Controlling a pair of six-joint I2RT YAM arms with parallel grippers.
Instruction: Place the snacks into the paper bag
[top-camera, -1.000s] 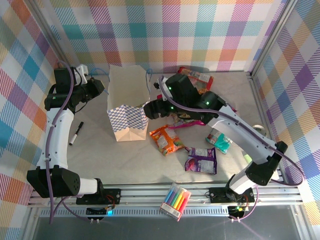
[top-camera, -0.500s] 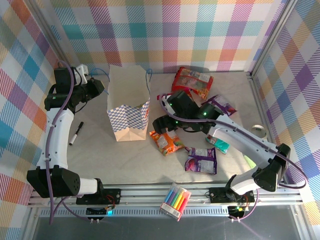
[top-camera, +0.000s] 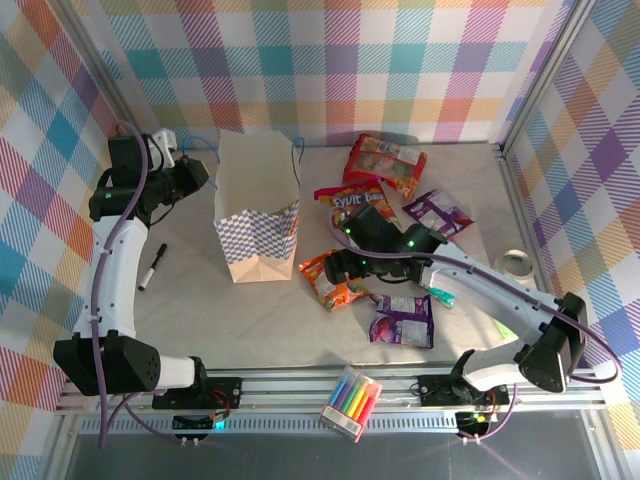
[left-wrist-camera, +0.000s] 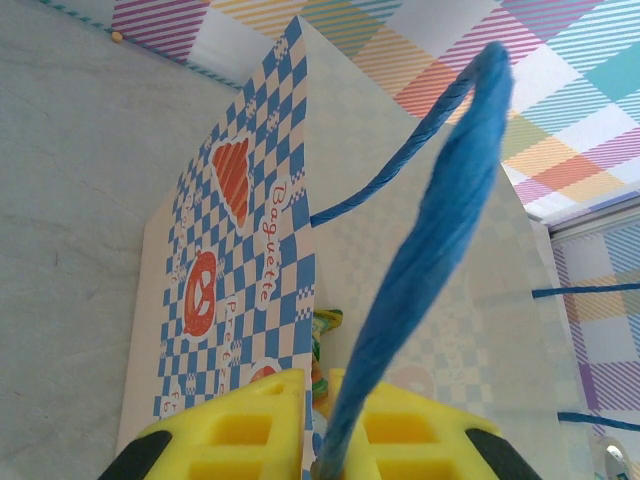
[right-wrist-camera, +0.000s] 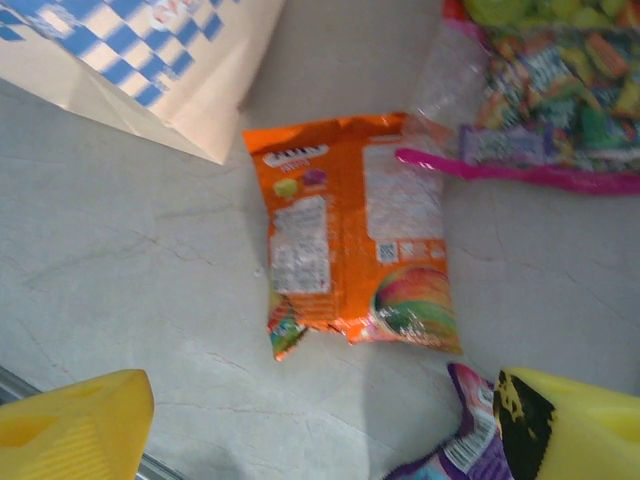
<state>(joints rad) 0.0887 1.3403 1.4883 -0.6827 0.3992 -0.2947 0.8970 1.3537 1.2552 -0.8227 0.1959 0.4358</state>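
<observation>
The paper bag (top-camera: 257, 222) stands open at the left centre, tan with a blue-and-white checkered band (left-wrist-camera: 240, 250). My left gripper (top-camera: 196, 176) (left-wrist-camera: 318, 420) is shut on its blue cord handle (left-wrist-camera: 430, 240), and a green-yellow packet (left-wrist-camera: 322, 330) shows inside the bag. My right gripper (top-camera: 332, 268) (right-wrist-camera: 325, 430) hangs open high above an orange packet (top-camera: 332, 290) (right-wrist-camera: 350, 250) and does not touch it. Other snacks lie around: a red one (top-camera: 385, 160) (top-camera: 356, 198), two purple (top-camera: 437, 212) (top-camera: 403, 320), a teal one (top-camera: 441, 293), and a pink-edged candy pack (right-wrist-camera: 540, 120).
A black pen (top-camera: 152, 267) lies left of the bag. A clear pack of coloured markers (top-camera: 350, 402) sits on the front rail. A roll of tape (top-camera: 516, 262) rests near the right wall. Checkered walls close the table on three sides.
My right arm has swung from the bag's mouth back and down towards the orange packet, its jaws opening wider. The left arm has held still on the handle.
</observation>
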